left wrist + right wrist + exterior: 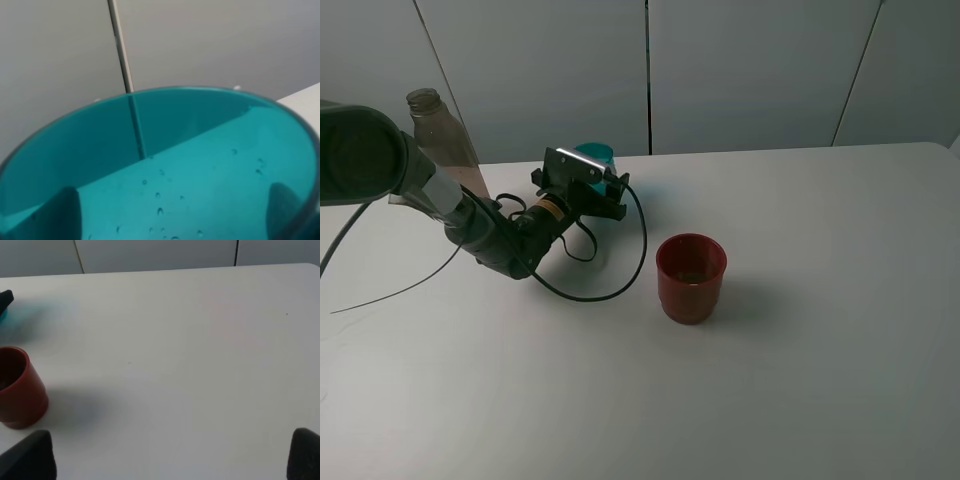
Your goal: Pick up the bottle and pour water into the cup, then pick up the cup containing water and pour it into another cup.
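Observation:
The teal cup stands upright toward the back of the table, between the fingers of my left gripper. In the left wrist view the cup fills the frame, with water drops on its wall and a dark finger showing through on each side. The gripper is shut on it. The bottle stands uncapped behind my left arm at the far left. The red cup stands mid-table, to the right of and nearer than the teal cup, and it also shows in the right wrist view. My right gripper is open, empty and out of the exterior view.
The white table has a grey panelled wall behind it. A black cable loops on the table from my left arm toward the red cup.

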